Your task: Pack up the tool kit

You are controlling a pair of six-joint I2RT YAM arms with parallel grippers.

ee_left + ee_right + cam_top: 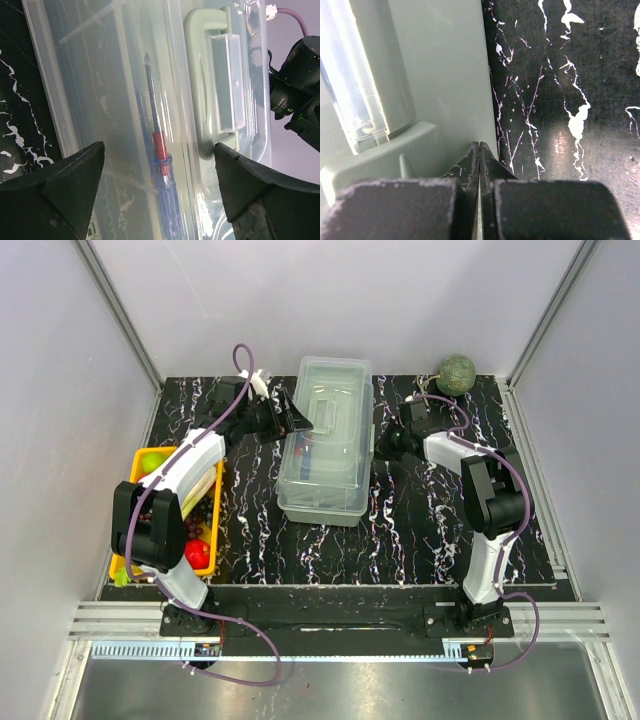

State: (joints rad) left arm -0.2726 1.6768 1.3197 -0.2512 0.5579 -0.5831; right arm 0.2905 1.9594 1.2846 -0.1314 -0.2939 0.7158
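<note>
Black stone-patterned surface (400,530) carried everything, and at its near left side stood a yellow tray (118,540) with red and green produce, which did not belong to the job. Further in, at the middle of the surface, the tool kit (325,440) lay with its long side running away from the arms, and its translucent lid (335,390) seemed to be down. Through the lid one screwdriver (160,150) with a red collar and a blue handle was visible inside. The left claw (302,420) was at the left side of the lid, just beside the pale handle (200,75), with its fingers spread wide and nothing between them. The right claw (479,145) was at the opposite wall of the box, fully closed on nothing, with its tips close to a grey-green latch part (380,150); whether they touched it I could not tell. In the far right corner rested a round green fruit (457,373), well apart from the box. I judged that the closing of the box was the step in hand. The danger was that a push from the right side alone would slide the light box toward the yellow tray, because nothing held it. Also the smooth lid could let the open left fingers slip off, and then the latch would not catch.
</note>
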